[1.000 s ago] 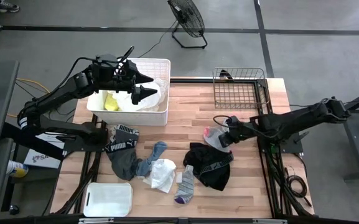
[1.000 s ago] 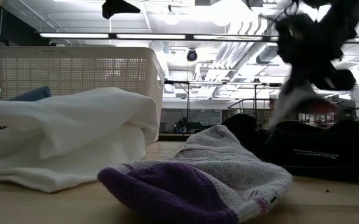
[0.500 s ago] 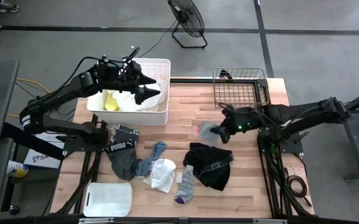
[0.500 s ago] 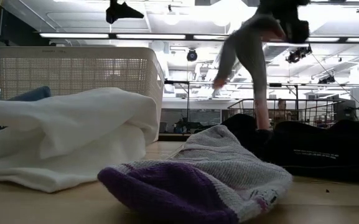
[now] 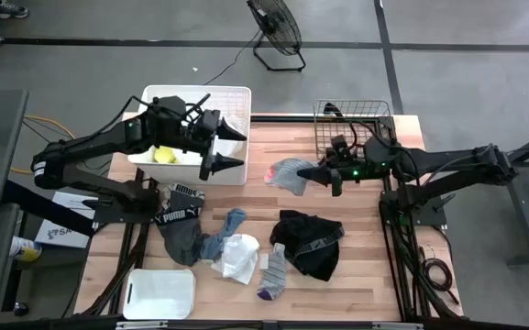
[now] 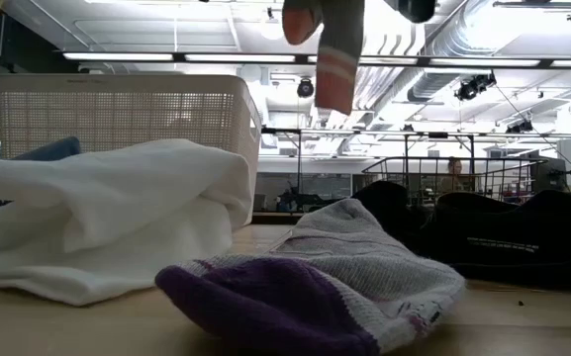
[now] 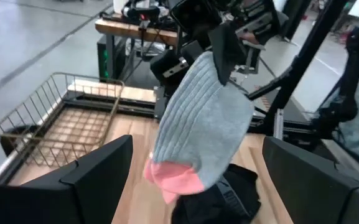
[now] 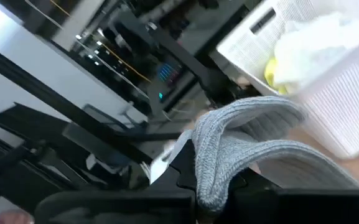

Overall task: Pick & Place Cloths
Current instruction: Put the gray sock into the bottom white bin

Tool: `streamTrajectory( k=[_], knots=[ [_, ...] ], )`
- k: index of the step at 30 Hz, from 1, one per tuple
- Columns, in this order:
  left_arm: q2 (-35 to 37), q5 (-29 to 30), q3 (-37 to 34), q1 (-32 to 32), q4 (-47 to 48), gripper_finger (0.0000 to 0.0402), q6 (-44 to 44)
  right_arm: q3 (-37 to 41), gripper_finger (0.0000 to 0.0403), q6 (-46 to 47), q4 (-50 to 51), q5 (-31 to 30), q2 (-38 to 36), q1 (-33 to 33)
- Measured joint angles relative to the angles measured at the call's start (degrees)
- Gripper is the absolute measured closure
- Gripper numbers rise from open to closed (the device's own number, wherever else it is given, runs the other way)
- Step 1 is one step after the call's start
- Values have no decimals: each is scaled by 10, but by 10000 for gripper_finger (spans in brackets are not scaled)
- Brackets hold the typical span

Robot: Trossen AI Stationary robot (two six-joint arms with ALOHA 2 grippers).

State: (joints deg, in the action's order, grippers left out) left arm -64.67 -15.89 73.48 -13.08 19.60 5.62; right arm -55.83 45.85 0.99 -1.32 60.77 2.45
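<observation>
My right gripper (image 5: 326,173) is shut on a grey sock with a pink toe (image 5: 288,171), held in the air over the table's middle, right of the white bin (image 5: 236,103). In the left wrist view the sock (image 7: 199,127) hangs straight ahead. My left gripper (image 5: 235,149) is open at the bin's near right corner and holds nothing. The bin contains a yellow cloth (image 5: 162,154) and a white one. On the table lie dark grey briefs with a lettered waistband (image 5: 180,223), a blue sock (image 5: 225,229), a white cloth (image 5: 239,258), a grey-purple sock (image 5: 273,272) and a black garment (image 5: 308,244). My right gripper pinches the grey sock at its ribbed cuff end (image 8: 229,149), the end away from the pink toe (image 7: 170,180). The fingers come roughly level from the table's right. The sock is lifted clear of the table and droops from the fingers toward the bin, slack.
A wire basket (image 5: 351,130) stands at the table's far right. A white lid (image 5: 159,293) lies at the near left corner. Bare wood shows between the bin and the basket. A fan stands on the floor beyond the table.
My right gripper has risen from the table and moved left and toward the far edge, nearing the bin. The grey-pink sock has come up with it, lifted clear. My left gripper has shifted a little from over the bin toward the bin's near right corner.
</observation>
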Motion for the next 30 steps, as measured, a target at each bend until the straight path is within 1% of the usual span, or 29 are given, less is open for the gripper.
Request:
streamTrajectory(
  k=[6, 9, 11, 13, 14, 17, 20, 22, 25, 30],
  knots=[
    [-14, 23, -1, 26, -10, 51, -23, 0, 399, -13, -44, 0, 3, -9],
    [-28, 32, 0, 34, -39, 51, -37, 0, 399, -13, -62, 0, 6, -14],
    [-35, 35, -1, 42, -42, 51, -45, 0, 399, -13, -89, 0, 12, -14],
    [-45, 39, 1, 48, -70, 51, -57, 0, 399, -15, -113, 4, 15, -14],
    [-46, 40, 0, 53, -66, 51, -58, 0, 399, -20, -121, 9, 17, -14],
    [-52, 41, 0, 54, -85, 51, -62, 0, 399, -23, -149, 15, 29, -13],
    [-53, 40, -1, 54, -85, 51, -63, 0, 399, -26, -174, 16, 40, -13],
    [-53, 40, -1, 54, -89, 51, -63, -11, 399, -35, -172, 18, 50, -13],
    [-53, 24, -1, 54, -96, 51, -63, -48, 399, -66, -161, 28, 75, -13],
    [-48, 0, -1, 54, -96, 51, -62, -129, 399, -111, -87, 29, 119, -14]
  ],
)
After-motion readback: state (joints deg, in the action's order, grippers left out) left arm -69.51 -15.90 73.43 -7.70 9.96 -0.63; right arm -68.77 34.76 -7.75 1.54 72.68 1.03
